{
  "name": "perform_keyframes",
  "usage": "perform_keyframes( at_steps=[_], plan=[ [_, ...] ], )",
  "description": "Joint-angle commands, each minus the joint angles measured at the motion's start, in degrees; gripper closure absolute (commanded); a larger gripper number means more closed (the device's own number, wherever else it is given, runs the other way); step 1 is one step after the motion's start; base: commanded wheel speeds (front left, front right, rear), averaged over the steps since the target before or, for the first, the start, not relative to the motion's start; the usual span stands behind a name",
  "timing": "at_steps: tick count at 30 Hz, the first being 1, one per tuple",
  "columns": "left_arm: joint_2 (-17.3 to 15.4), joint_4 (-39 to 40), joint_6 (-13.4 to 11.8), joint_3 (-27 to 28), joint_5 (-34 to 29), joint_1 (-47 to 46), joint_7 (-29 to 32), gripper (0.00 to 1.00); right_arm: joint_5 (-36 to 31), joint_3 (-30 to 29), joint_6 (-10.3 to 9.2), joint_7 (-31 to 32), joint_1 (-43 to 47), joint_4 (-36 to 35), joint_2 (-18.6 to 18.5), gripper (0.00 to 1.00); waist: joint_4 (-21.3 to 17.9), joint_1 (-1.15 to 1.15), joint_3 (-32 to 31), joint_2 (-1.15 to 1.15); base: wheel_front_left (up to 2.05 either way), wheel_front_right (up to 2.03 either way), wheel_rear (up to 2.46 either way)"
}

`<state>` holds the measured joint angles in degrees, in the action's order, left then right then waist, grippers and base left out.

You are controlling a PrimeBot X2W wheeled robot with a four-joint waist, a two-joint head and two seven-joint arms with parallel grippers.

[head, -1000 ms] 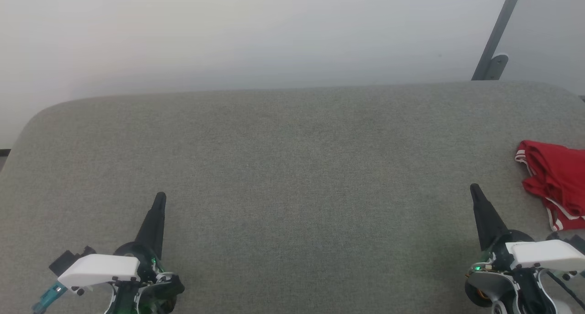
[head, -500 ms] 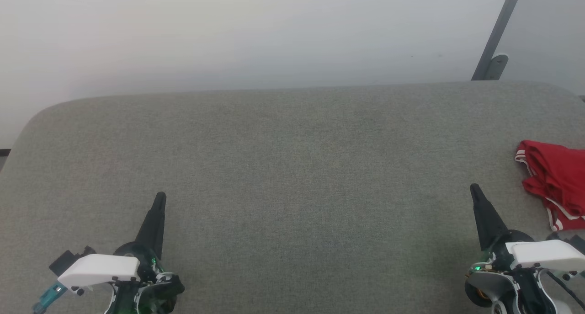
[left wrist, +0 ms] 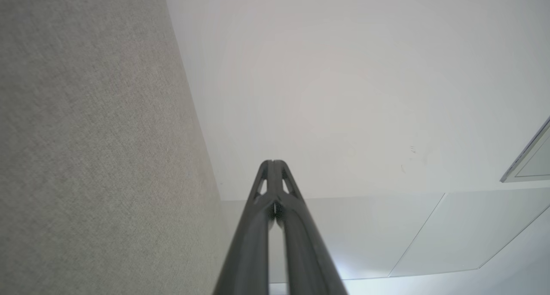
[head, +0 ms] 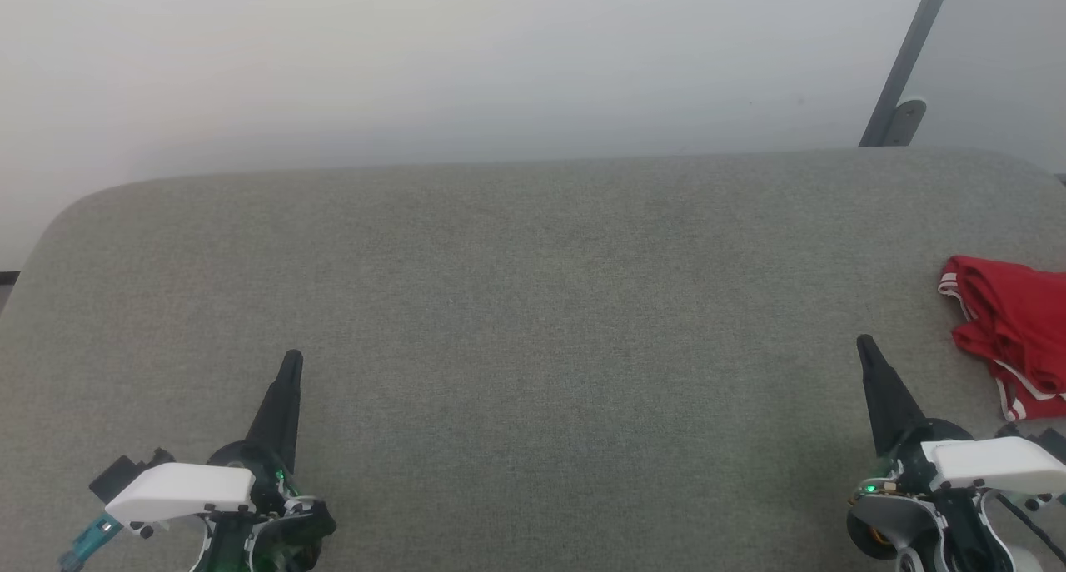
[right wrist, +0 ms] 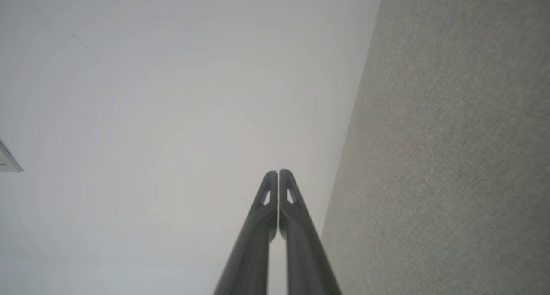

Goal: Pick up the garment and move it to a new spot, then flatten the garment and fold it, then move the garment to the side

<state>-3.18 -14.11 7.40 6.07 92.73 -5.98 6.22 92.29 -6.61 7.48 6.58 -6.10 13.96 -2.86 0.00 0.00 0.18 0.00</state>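
Nothing has moved since a second ago. Over the grey fabric surface [head: 533,305], the left gripper [head: 291,357] at 7 o'clock and the right gripper [head: 864,341] at 5 o'clock are both clenched and empty. The garment [head: 1012,326] lies crumpled at 3 o'clock, near the right gripper but untouched.

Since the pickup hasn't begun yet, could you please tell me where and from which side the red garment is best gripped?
Probably the bunched fold at the left edge of the garment, approached from its left by the right gripper. It lies crumpled, folds raised, and that shut gripper is nearest.
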Motion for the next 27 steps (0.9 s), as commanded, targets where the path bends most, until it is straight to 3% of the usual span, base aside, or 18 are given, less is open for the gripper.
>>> perform_keyframes(
  at_steps=[1, 27],
  plan=[
    [0.1, 0.0, 0.2, 0.2, -0.1, -0.6, 0.3, 1.0, 0.1, 0.0, 0.02, 0.2, -0.3, 0.2, 0.2, 1.0, 0.0, 0.0, 0.0, 0.0, 0.0, 0.0, 0.0],
    [0.1, 0.0, 0.2, 0.4, -0.2, -0.6, 0.4, 1.0, 0.1, 0.0, 0.02, 0.2, -0.3, 0.2, 0.2, 1.0, 0.0, 0.0, 0.0, 0.0, 0.0, 0.0, 0.0]
  ],
)
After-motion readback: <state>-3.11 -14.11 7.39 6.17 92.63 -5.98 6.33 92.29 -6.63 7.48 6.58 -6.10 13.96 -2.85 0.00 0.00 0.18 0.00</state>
